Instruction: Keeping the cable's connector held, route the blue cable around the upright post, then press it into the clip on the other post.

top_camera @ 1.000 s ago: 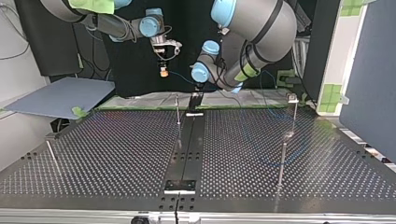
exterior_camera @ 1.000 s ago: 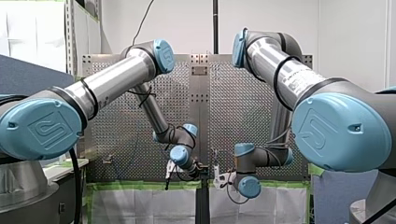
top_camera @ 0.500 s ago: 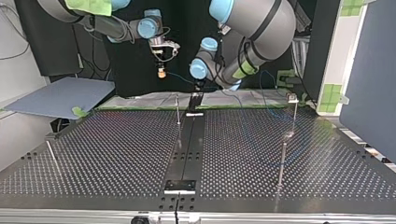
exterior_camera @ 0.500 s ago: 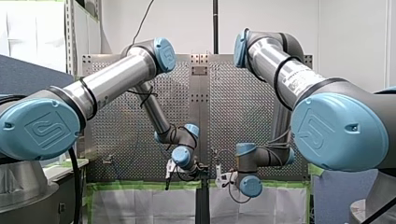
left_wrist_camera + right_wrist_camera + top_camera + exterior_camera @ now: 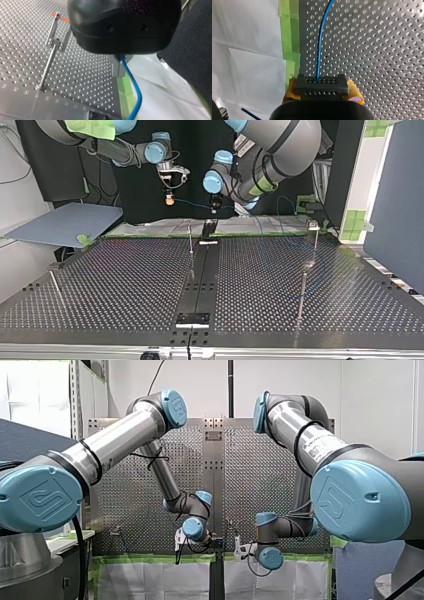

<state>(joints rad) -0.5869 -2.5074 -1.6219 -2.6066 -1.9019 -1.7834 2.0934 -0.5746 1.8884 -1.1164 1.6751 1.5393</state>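
Note:
My right gripper (image 5: 322, 92), with yellow pads, is shut on the dark grey connector (image 5: 321, 83). The blue cable (image 5: 320, 45) runs straight ahead out of it. In the top view this gripper (image 5: 169, 199) hangs beyond the table's far edge. The cable (image 5: 192, 203) spans from it to my left gripper (image 5: 214, 209). My left gripper (image 5: 120, 65) has its metal fingers shut on the cable (image 5: 136, 96), which sags below them. Past that grip the cable drops and loops on the table (image 5: 320, 270). A thin upright post (image 5: 190, 237) stands near the far edge. A post with a clip head (image 5: 314, 237) stands at the right.
Another plain post (image 5: 301, 292) stands nearer the camera at the top view's right, and a short leaning one (image 5: 55, 287) at its left. A dark rail (image 5: 200, 280) runs down the table's middle. Green tape and white sheeting (image 5: 150, 227) border the far edge.
In the top view my left gripper has risen from near the table's far edge, lifting the cable. My right gripper has drifted slightly left with the connector.

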